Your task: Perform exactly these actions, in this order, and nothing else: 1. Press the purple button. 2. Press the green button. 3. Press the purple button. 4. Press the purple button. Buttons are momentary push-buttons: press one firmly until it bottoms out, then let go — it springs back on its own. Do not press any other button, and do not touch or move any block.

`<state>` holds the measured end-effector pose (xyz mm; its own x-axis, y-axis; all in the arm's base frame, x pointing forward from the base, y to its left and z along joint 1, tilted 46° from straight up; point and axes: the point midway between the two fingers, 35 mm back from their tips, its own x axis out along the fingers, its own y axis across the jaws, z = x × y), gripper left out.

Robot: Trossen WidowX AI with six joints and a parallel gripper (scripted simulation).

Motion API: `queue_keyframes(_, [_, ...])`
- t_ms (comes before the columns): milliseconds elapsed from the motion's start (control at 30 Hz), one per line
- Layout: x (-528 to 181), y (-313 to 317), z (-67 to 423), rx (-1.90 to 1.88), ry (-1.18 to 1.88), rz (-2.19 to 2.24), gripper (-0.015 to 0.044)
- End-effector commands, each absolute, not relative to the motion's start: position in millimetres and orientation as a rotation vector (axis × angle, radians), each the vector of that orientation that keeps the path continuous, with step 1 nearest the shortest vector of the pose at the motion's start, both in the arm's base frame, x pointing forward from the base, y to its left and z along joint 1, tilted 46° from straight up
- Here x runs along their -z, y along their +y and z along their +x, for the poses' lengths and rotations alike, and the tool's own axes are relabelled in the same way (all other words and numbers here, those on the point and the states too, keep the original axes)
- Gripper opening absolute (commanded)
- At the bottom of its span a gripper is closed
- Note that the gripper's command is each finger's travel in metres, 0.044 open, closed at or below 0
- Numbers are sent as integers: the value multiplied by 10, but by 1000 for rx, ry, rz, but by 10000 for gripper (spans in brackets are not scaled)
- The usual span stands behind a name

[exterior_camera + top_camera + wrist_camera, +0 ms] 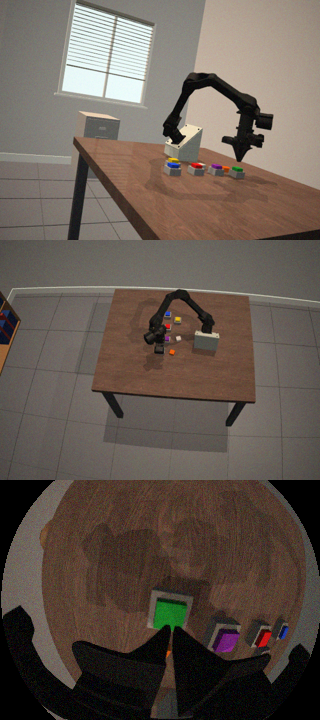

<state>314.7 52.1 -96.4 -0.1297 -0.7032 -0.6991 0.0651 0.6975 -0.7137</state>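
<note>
The gripper (239,159) hangs point-down just above the green button (237,169), its tip clear of the cap; the fingers are pressed together with nothing between them. In the exterior view the green button sits at the right end of a row on the wooden table (196,206), with the purple button (216,166) next on its left, then the red button (196,165) and the blue button (173,165). An orange block (226,168) lies just behind, between green and purple
</note>
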Motion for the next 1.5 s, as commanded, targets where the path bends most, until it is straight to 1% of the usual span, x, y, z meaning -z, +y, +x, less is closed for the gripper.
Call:
queue_keyframes(0, [812,687,3195,716,1573,-527,20])
queue_keyframes(100, [551,943,3230,715,1574,-527,20])
queue_keyframes(267, [514,947,3226,716,1574,-527,20])
queue_keyframes(467, [7,493,2977,718,1576,-531,20])
queue_keyframes(567, [-112,366,2880,719,1576,-532,20])
queue_keyframes(667, [-92,348,2879,719,1576,-532,20])
queue_keyframes(833, [301,-53,2804,721,1575,-533,20])
queue_keyframes(1467, [479,-235,2771,721,1575,-534,20])
